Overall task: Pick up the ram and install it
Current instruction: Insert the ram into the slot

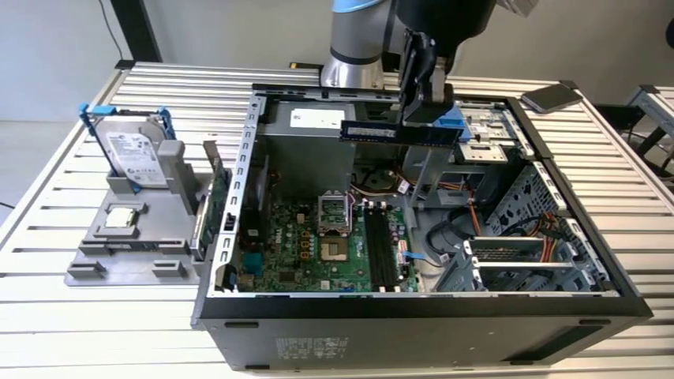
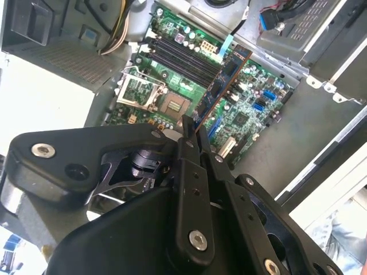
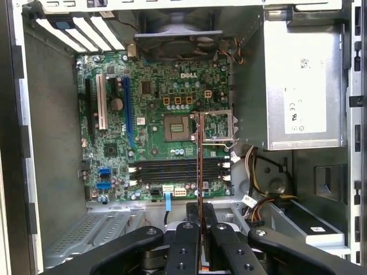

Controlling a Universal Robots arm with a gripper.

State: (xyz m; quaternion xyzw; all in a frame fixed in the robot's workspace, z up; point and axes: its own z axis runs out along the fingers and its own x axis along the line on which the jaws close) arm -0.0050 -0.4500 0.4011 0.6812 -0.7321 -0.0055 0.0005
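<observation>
The ram point(image 1: 374, 132), a long dark stick, hangs level above the open computer case, and my gripper point(image 1: 427, 122) is shut on it just off its middle, toward the exterior view's right. In the second wrist view the ram point(image 2: 221, 86) juts out edge-on from my gripper point(image 2: 192, 130) over the green motherboard point(image 2: 252, 114). In the first wrist view the ram point(image 3: 199, 154) is a thin line rising from my gripper point(image 3: 200, 216), crossing the black memory slots point(image 3: 172, 170). Those slots point(image 1: 381, 249) lie well below the stick, apart from it.
The case's metal walls point(image 1: 251, 158) ring the motherboard point(image 1: 305, 253). A power supply point(image 3: 304, 86), a fan point(image 3: 178, 40) and cable bundles point(image 3: 258, 195) crowd the inside. On the slatted table, a hard drive point(image 1: 135, 158) stands in a grey holder beside an upright green card point(image 1: 219, 209).
</observation>
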